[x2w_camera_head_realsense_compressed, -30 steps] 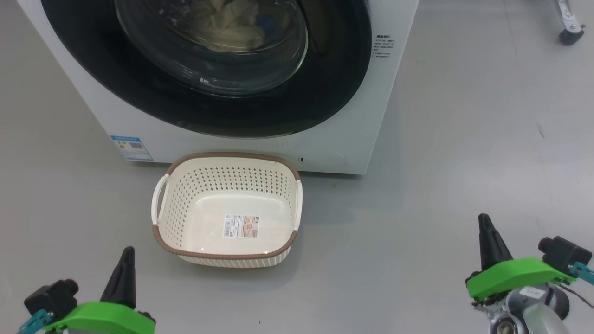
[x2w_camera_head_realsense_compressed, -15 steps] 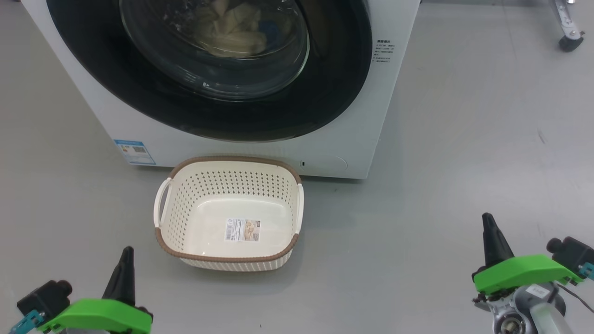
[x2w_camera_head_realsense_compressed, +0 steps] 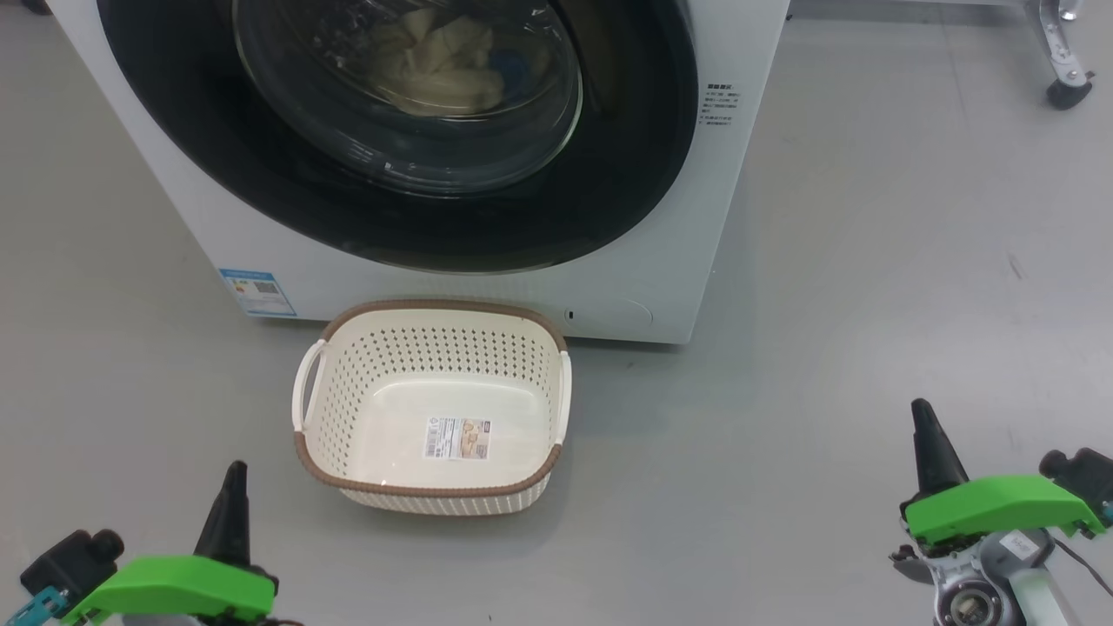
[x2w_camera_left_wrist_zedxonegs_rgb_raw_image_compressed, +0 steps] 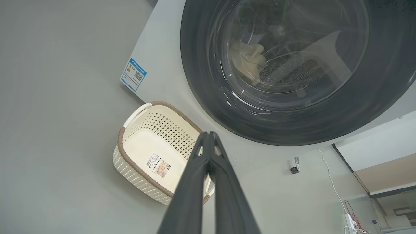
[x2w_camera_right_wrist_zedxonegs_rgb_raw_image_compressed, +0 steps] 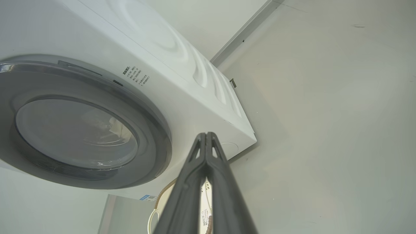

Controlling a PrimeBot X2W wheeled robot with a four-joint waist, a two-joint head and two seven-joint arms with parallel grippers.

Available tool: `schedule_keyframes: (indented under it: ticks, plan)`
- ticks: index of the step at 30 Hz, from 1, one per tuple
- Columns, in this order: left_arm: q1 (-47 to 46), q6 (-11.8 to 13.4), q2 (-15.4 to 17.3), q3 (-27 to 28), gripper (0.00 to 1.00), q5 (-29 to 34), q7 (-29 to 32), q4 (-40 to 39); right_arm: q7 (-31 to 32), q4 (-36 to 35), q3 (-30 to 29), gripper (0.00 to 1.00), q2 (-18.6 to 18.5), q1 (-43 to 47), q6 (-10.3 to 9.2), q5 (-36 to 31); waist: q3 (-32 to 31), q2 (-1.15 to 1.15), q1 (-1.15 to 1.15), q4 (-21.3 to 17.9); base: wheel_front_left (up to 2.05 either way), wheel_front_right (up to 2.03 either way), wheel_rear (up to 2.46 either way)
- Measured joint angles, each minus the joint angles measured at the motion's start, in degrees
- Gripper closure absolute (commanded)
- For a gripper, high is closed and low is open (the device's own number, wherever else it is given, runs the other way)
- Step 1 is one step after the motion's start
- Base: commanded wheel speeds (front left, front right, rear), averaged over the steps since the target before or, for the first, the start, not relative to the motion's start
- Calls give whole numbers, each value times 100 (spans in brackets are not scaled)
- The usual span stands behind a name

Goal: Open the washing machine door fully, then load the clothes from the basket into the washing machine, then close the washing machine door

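The white washing machine stands ahead with its black-rimmed round door closed flat against the front. Behind the door's glass lie the cream clothes, also seen through the glass as clothes in the left wrist view. In front of the machine on the floor sits the cream basket with only a label sticker inside. My left gripper is shut at the lower left, short of the basket. At the lower right my right gripper is shut, empty, well clear of the machine. The door looks closed in the right wrist view too.
Grey floor surrounds the machine. A wheeled metal stand leg is at the far upper right. In the left wrist view a white cable trails on the floor beside the machine, near a pale wall panel.
The whole head picture has slid downward, so the camera has tilted or pulled back. Both grippers sit at about the same height and stay shut. Machine, door and basket keep their places.
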Motion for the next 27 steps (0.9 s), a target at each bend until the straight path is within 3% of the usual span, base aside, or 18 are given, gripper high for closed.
schedule_keyframes:
  ticks: [27]
  plan:
    - [5,2,-248,331,100,-1341,452,-90,427,-162,-192,100,0,2,0,1470,-170,0,0,46,0,0,0]
